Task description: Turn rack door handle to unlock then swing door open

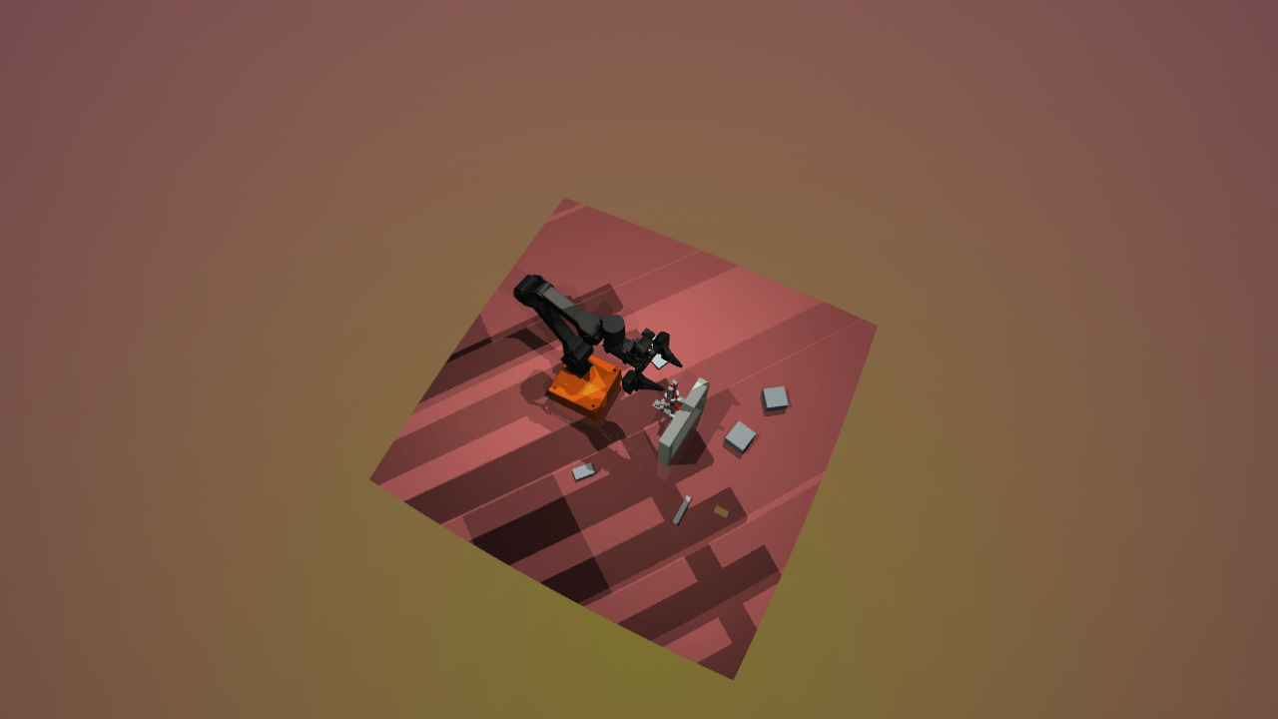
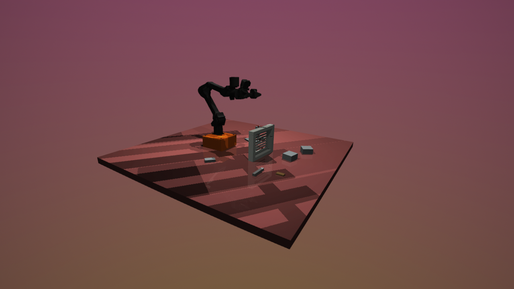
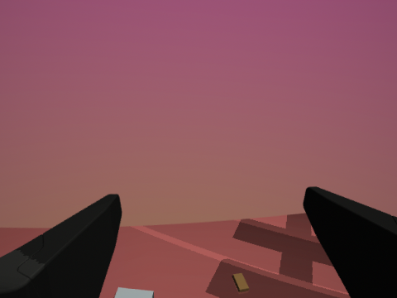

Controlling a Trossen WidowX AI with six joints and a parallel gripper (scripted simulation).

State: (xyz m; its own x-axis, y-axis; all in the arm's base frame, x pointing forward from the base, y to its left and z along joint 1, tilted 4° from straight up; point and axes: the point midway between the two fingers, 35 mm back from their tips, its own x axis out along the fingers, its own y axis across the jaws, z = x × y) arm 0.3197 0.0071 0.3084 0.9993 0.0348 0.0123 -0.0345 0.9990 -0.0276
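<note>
The rack's upright grey frame (image 1: 681, 435) (image 2: 251, 147) stands in front of the arm. The slatted door (image 2: 261, 140) shows inside the frame opening and looks closed. The small red and pale handle parts (image 1: 673, 391) are on the arm's side of the door; their exact turn is too small to tell. My gripper (image 1: 672, 376) (image 2: 260, 94) (image 3: 215, 201) is open and empty, with its fingers wide apart. It hangs well above the rack on the arm's side, pointing outward over it, and touches nothing. The handle and door are out of the wrist view.
Two grey blocks (image 1: 775, 397) (image 2: 306, 149) lie beyond the rack. A flat grey block (image 1: 583, 470) (image 2: 209, 159), a grey bar (image 1: 681, 509) (image 2: 258, 171) and a tan piece (image 1: 721, 511) (image 2: 280, 174) (image 3: 241, 282) lie to the rack's side. The orange base (image 1: 582, 387) (image 2: 219, 142) carries the arm.
</note>
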